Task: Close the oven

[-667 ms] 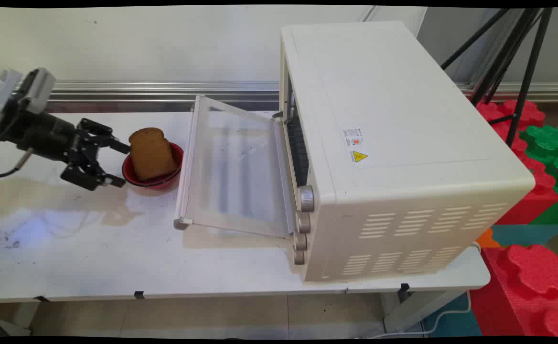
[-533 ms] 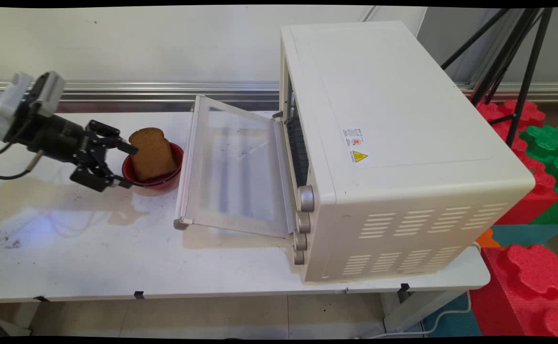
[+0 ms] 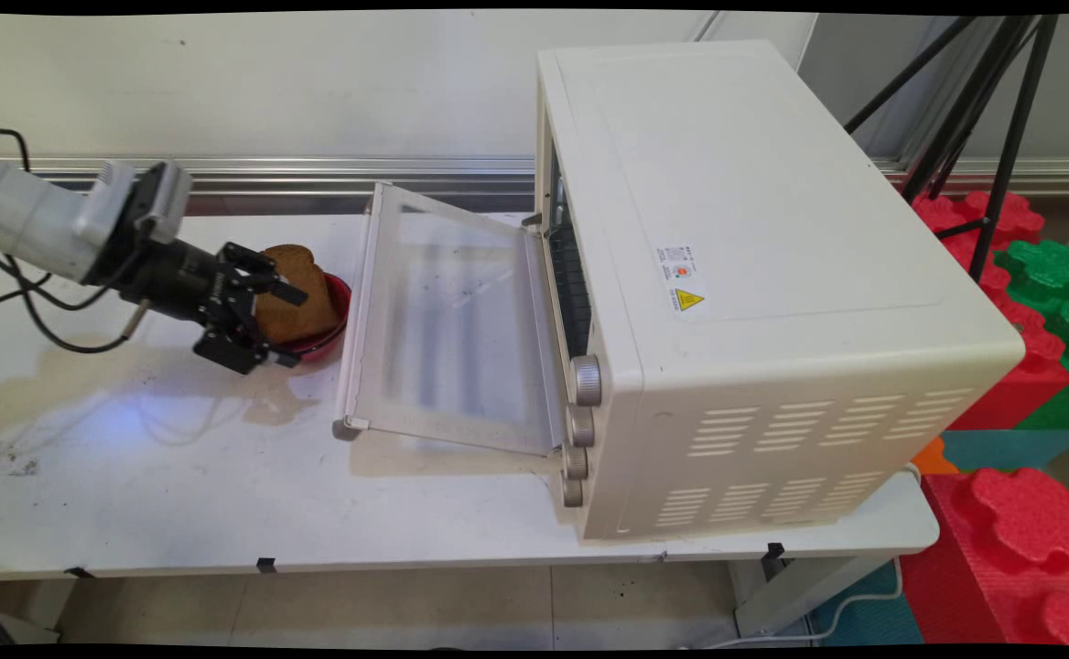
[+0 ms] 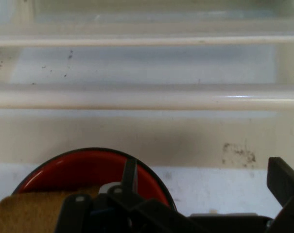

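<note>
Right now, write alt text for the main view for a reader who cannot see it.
A black gripper on a white arm reaches from the left with open fingers beside a slice of brown bread standing in a red bowl on a white table. To the right stands a cream toaster oven, its glass door hanging open.

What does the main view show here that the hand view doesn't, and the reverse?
Main view only: the whole oven with its knobs, and the arm.
Hand view only: the door handle bar up close and a dark smudge on the table.
Both: the open gripper, the red bowl, the toast in it, the oven door and the table.
</note>
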You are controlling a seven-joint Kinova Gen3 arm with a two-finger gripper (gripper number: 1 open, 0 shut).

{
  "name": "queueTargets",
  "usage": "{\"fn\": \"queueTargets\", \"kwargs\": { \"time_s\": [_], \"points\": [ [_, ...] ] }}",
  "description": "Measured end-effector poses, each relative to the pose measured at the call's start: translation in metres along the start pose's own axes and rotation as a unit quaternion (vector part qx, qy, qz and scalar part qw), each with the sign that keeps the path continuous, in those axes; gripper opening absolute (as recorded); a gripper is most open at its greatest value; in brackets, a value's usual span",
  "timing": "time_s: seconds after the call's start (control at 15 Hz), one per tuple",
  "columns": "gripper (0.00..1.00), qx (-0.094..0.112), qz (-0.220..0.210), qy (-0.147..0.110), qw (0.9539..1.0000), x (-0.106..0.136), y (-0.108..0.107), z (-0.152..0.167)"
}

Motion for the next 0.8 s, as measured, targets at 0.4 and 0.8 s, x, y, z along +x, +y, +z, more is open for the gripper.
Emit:
{"fn": "queueTargets", "kwargs": {
  "time_s": [0.4, 0.8],
  "points": [
    [1.0, -0.002, 0.007, -0.002, 1.0, 0.005, -0.006, 0.031],
    [1.0, -0.001, 0.007, 0.0, 1.0, 0.005, -0.011, 0.046]
  ]
}}
